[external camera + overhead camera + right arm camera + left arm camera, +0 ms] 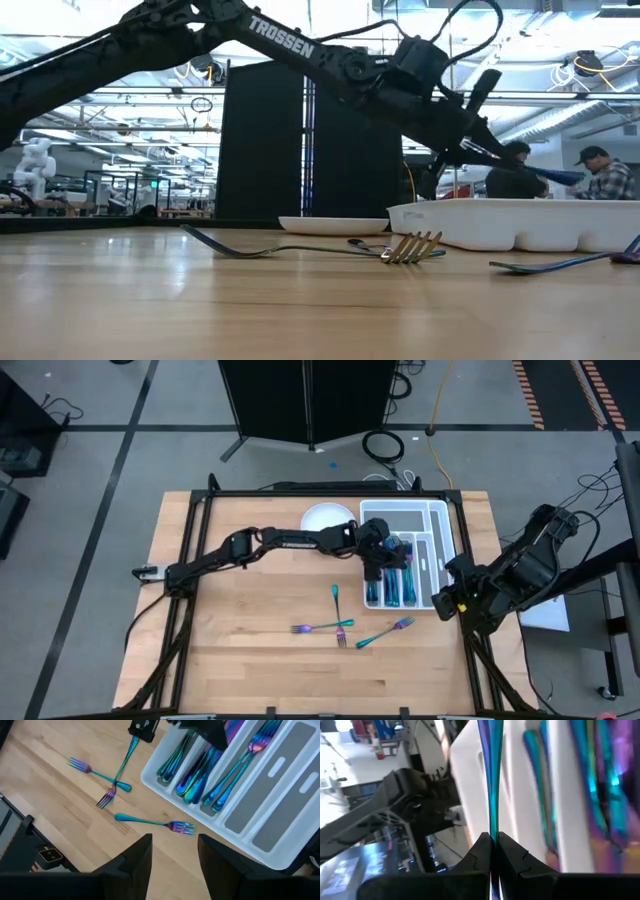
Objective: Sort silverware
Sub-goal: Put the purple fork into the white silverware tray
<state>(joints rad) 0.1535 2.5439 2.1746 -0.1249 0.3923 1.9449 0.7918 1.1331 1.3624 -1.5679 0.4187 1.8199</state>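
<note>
My left gripper (376, 565) is over the left compartments of the white cutlery tray (441, 528), shut on a slim teal-blue piece of silverware (493, 790). That piece also shows in the low view (545, 176), above the tray (520, 222). Several iridescent pieces (200, 775) lie in the tray's compartments. Three forks lie flat on the table in front of the tray: one (336, 603), one (320, 627) and one (386, 632). My right gripper (172, 855) is open and empty, at the tray's near right corner (452, 600). My left gripper pinches the slim piece (493, 827) between its two fingertips (483, 851); the piece shows edge-on and runs straight out from the fingers, along them. In the low view it sticks out of the gripper, slanting slightly down, clear above the tray's rim (470, 206).
A round white plate (325, 517) stands at the far side, left of the tray. The tray's right compartments (295, 785) hold only grey labels. Bare wood lies left of the forks and along the table's near edge. People show in the room behind (600, 175).
</note>
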